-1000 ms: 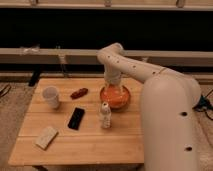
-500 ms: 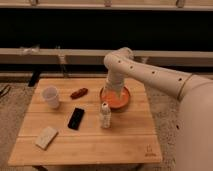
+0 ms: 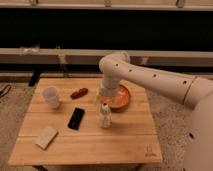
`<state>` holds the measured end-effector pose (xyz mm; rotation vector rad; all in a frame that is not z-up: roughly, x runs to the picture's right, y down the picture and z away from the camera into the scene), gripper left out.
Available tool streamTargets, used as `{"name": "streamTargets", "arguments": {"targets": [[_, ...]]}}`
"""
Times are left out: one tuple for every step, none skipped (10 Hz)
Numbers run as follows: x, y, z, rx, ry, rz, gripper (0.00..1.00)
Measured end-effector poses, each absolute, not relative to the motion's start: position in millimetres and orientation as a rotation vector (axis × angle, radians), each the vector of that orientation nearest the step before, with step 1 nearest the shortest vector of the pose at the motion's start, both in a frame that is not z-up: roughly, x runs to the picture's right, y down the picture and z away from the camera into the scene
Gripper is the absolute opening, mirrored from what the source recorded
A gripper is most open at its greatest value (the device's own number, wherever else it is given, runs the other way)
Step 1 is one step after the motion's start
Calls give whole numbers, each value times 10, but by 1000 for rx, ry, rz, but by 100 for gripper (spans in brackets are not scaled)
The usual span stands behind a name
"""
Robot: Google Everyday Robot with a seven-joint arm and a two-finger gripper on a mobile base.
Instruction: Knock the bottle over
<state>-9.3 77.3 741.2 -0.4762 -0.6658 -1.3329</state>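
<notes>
The bottle (image 3: 104, 116) is small, whitish and translucent with a white cap. It stands upright near the middle of the wooden table (image 3: 125, 145). My gripper (image 3: 104, 99) hangs at the end of the white arm, right above the bottle's cap and in front of the orange bowl (image 3: 123, 97). It does not touch the cap.
A white paper cup (image 3: 51, 96) stands at the left. A red oblong object (image 3: 78, 93) lies behind the bottle, a black phone (image 3: 76, 118) to its left, and a beige flat block (image 3: 46, 137) at the front left. A dark wall with rails runs behind the table.
The arm has stretched out from the right and its bulky part has drawn back. The wrist has come from over the bowl to just above the bottle. The bottle still stands.
</notes>
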Motion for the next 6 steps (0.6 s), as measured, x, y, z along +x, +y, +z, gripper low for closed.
{"name": "streamTargets", "arguments": {"targets": [[-132,811,7370,-487,-673,-1353,63],[-138,846,7336,-503,-671,-1371,63],[-148,874,7310,-514,-667,-1387,63],[-131,924,7266,-550,-642,-1413,63],[-116,964,7245,-583,-621,-1427,63],[-88,973,7240,-598,-609,-1428,63]]}}
